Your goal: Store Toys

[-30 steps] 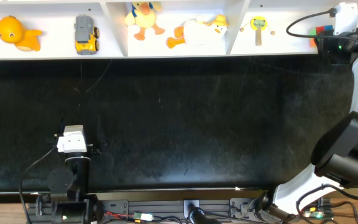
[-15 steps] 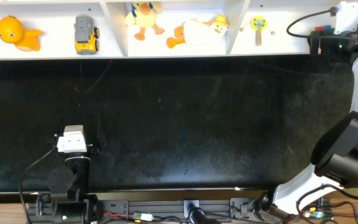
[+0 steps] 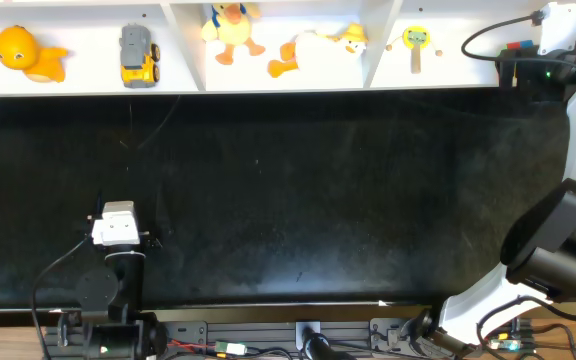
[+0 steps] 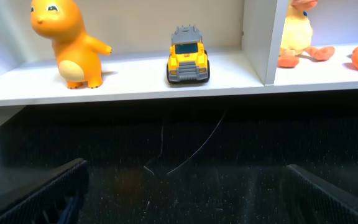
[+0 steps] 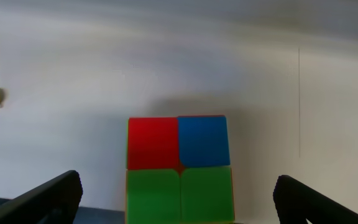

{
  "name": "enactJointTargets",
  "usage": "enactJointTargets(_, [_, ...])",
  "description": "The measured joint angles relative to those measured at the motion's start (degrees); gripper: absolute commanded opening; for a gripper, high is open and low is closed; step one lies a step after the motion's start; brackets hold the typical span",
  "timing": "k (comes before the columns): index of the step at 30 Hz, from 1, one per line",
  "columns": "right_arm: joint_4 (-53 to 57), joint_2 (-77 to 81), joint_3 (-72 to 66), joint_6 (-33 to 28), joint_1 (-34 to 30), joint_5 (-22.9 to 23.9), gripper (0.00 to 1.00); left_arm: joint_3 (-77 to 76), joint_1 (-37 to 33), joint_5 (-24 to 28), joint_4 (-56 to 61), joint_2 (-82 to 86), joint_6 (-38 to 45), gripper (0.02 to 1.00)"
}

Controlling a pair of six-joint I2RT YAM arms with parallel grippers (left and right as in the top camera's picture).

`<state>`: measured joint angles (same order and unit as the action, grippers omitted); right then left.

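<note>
A cube [image 5: 179, 168] with red, blue and green faces sits on the white shelf [image 3: 268, 82] in its far right compartment, where the top view shows the cube [image 3: 513, 45] partly covered. My right gripper [image 5: 176, 182] is open, one finger on each side of the cube with a gap to it, and sits at the shelf's front edge [image 3: 524, 64]. My left gripper [image 3: 118, 222] is held up above the near left of the black mat and is open with nothing between its fingers [image 4: 185, 167].
Other compartments hold an orange figure [image 3: 28, 52], a yellow toy truck [image 3: 138, 55], a yellow plush duck [image 3: 231, 30], a white plush duck [image 3: 318, 50] lying down and a yellow rattle drum [image 3: 415, 42]. The black mat [image 3: 318, 190] lies bare between shelf and arm bases.
At the shelf, my right gripper's dark fingers have spread wider beside the cube, which now shows less from above. The left arm has not moved.
</note>
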<state>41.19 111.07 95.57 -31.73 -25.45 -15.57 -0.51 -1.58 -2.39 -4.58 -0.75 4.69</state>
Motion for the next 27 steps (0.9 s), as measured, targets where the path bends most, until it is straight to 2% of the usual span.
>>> enactJointTargets(11, [0.35,-3.08,-1.01,0.26,0.00,0.35,0.996,0.00,0.00,0.00,0.00,0.00,0.00,0.998])
enactJointTargets(27, [-6.36,-24.11,-28.72,0.63,0.09,3.76,0.993,0.00,0.00,-0.02,0.00,0.00,0.00,0.998])
